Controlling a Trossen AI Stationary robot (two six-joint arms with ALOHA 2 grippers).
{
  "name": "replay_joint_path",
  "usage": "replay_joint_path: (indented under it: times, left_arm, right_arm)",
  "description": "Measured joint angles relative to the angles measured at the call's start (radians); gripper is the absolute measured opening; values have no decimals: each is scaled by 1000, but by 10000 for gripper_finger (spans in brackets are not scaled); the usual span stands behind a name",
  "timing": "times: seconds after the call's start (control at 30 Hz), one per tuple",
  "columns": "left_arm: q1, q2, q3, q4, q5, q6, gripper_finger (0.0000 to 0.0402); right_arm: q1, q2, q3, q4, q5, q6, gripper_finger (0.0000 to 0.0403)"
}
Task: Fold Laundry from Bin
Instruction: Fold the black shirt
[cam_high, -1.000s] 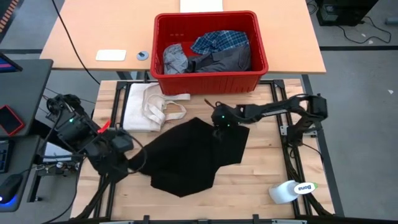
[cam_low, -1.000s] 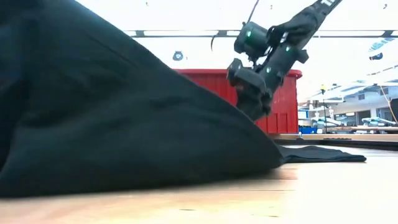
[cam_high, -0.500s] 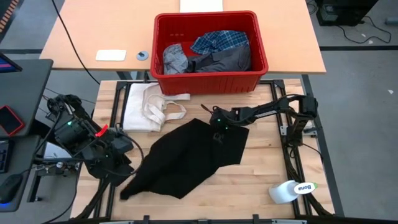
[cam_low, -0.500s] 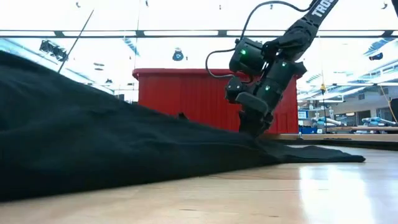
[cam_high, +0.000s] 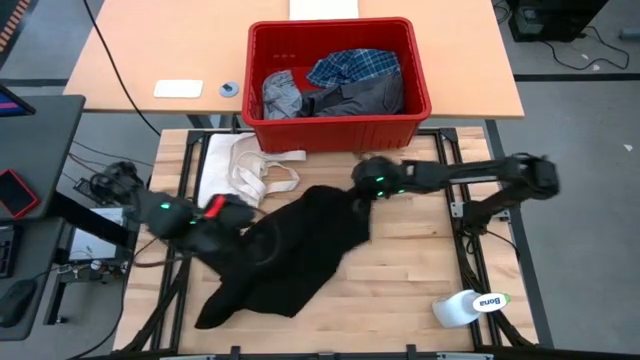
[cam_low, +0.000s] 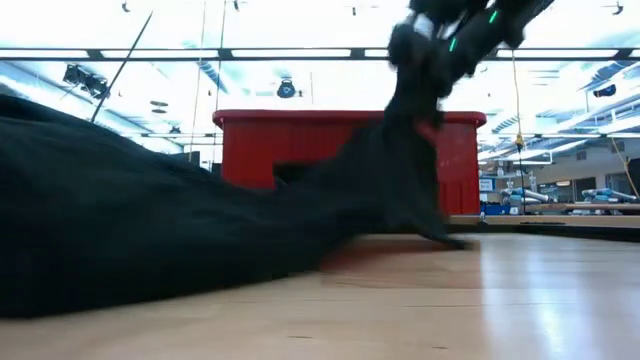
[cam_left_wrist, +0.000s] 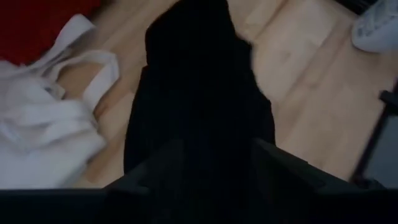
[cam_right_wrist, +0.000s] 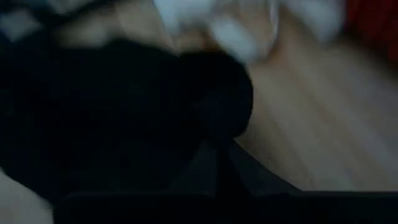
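Bright ceiling panels fill the room beyond my wooden table (cam_high: 420, 270), and on it the large black garment (cam_high: 290, 255) lies crumpled in the middle, one corner trailing toward the near left edge. My right gripper (cam_high: 368, 190) has its fingers together on the garment's far corner, and the low view shows the cloth rising in a peak under it, so I judge that corner pinched and lifted. My left gripper (cam_high: 232, 222) sits at the garment's left side with its fingers (cam_left_wrist: 155, 171) parted and black cloth lying between them; nothing is clamped there that I can tell. To do this step well I should close my left fingers on a true edge rather than a bunched fold, then draw both corners apart and low so the fabric spreads flat before any fold. The red bin (cam_high: 262, 110) stands just beyond the table's far edge, holding the plaid shirt (cam_high: 355, 68) and grey garments (cam_high: 320, 98). A cream-white cloth (cam_high: 235, 170) lies just beside the black garment; I should avoid dragging it along.
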Motion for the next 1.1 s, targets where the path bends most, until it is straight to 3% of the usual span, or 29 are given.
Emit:
replay_joint_path:
  times: [0.2, 0.37, 0.6, 0.73, 0.93, 1.1]
  left_arm:
    - [133, 99, 0, 138, -8, 98, 188]
    - [223, 124, 0, 231, -8, 132, 209]
    - [296, 147, 2, 611, 5, 331, 249]
    - [316, 218, 1, 704, 72, 417, 272]
    - [325, 295, -2, 743, 72, 506, 286]
    - [327, 340, 0, 895, 68, 658, 286]
  right_arm:
    - [94, -260, 93, -82, 67, -65, 13]
    - [192, -358, 233, -235, 127, -78, 13]
    - [353, -314, 427, -421, 235, -21, 13]
    - [453, -278, 499, -462, 282, -33, 13]
    - [581, -264, 541, -498, 355, -8, 13]
    - [650, -262, 541, -501, 383, 6, 13]
